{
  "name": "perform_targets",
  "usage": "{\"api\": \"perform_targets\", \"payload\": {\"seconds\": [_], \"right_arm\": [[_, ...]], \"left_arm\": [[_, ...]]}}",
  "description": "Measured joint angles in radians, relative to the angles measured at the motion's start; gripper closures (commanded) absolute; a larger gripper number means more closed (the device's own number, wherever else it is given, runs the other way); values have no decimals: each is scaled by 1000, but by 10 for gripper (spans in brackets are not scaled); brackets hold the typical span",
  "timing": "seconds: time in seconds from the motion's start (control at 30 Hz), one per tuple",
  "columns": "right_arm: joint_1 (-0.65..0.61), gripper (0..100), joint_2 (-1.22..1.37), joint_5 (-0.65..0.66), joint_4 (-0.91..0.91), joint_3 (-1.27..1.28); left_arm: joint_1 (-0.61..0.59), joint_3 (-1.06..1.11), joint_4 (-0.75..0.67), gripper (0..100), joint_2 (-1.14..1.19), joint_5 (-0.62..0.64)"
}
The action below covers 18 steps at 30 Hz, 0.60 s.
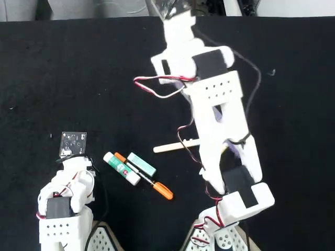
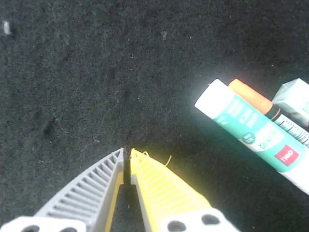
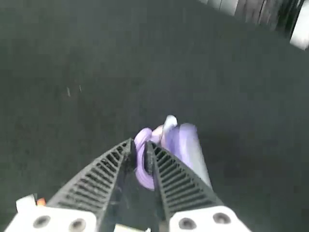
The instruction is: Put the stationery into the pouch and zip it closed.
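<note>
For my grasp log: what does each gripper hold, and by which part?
The right gripper pinches a purple thing, probably the pouch, by its near end; the left gripper holds nothing.

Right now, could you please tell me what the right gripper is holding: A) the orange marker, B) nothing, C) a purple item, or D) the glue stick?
C: in the right wrist view the right gripper is shut on a purple item, while the glue stick and orange marker lie on the table.

Left arm [image 1: 65, 204] folded, left claw [image 2: 127, 157] closed. Right arm [image 1: 220, 110] outstretched, right claw [image 3: 139, 147] pinching purple pouch [image 3: 186, 145].
</note>
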Motion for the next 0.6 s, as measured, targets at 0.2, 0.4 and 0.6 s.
{"api": "perform_targets", "payload": {"seconds": [0.2,0.4,0.6], "right_arm": [[-75,987,-2,0,-6,-149],[-149,987,-2,0,-130,-183],[-149,987,-2,2,-275,-198]], "left_arm": [[0,0,0,970,0,0],[0,0,0,970,0,0],[0,0,0,970,0,0]]}}
